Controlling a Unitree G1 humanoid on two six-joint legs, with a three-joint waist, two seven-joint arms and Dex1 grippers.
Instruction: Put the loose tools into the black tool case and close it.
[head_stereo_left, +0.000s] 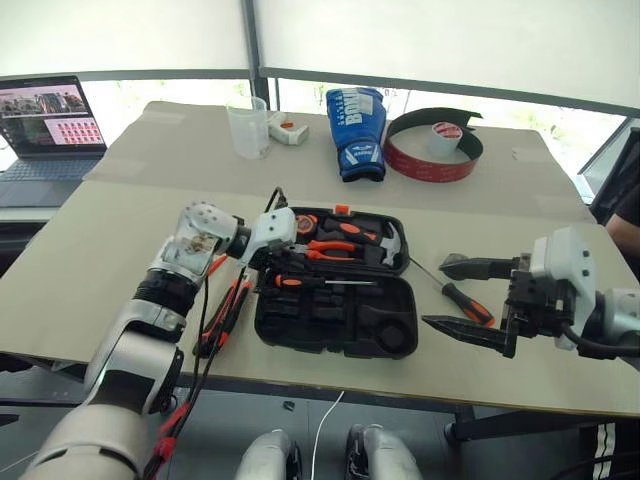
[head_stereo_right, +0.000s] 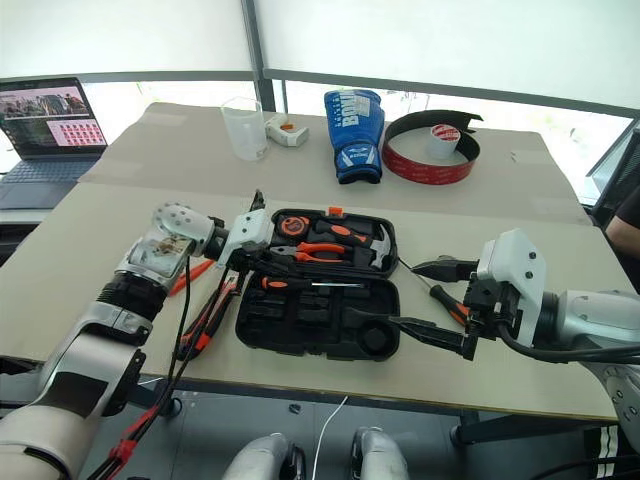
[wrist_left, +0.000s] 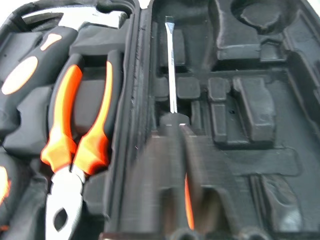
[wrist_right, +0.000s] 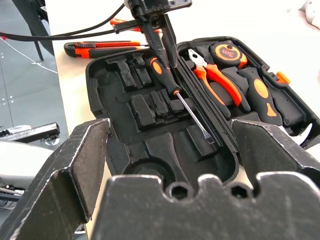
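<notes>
Left claw (wrist_right: 159, 31) pinching screwdriver (wrist_right: 172, 87) inside tool case (head_stereo_left: 385, 335).

Black tool case (head_stereo_left: 335, 320) lies open, centre frame. One black-and-orange screwdriver (wrist_right: 175, 93) lies in its near half; another (head_stereo_left: 466, 300) right of case; utility knife (wrist_right: 95, 48) left of it.

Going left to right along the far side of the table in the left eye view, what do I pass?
Laptop → clear cup → blue boxing glove → red-and-black band with a tape roll inside it.
</notes>
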